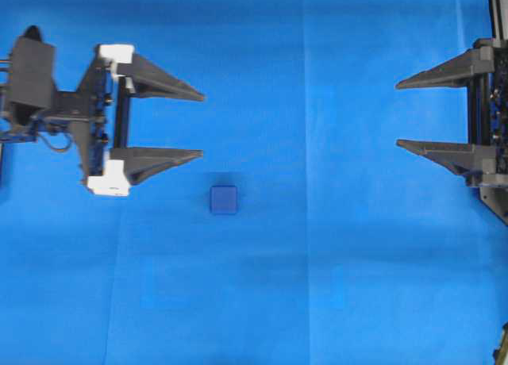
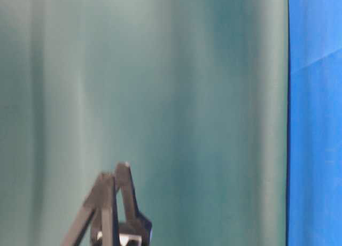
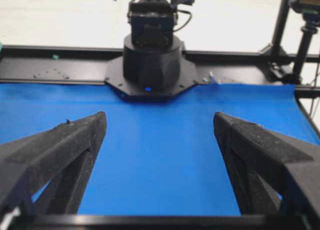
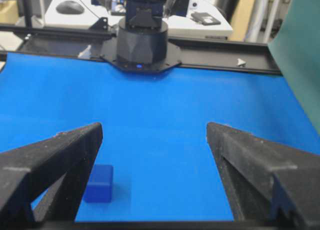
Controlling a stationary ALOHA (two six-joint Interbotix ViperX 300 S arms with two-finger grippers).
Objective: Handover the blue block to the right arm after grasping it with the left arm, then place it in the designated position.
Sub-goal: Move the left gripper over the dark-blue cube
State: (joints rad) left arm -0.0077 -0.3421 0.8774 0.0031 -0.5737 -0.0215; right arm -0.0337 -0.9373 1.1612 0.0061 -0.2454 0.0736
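On the bright blue cloth [image 1: 317, 262] that covers the table sits the small dark-blue cube with rounded edges [image 1: 224, 200], resting flat and alone, touched by nothing. To the cube's left and slightly beyond it in the overhead view, the left arm's gripper [image 1: 202, 124], black with long pointed fingers and white plastic brackets at their base, has its jaws spread wide with only cloth between them. Its nearer fingertip is high above the table, well apart from the cube. Well to the cube's right, at the frame's edge, the right arm's all-black gripper [image 1: 397, 113] is likewise spread wide and holds nothing. In the right wrist view the cube [image 4: 99, 184] shows just beside the left-hand finger [image 4: 55, 165].
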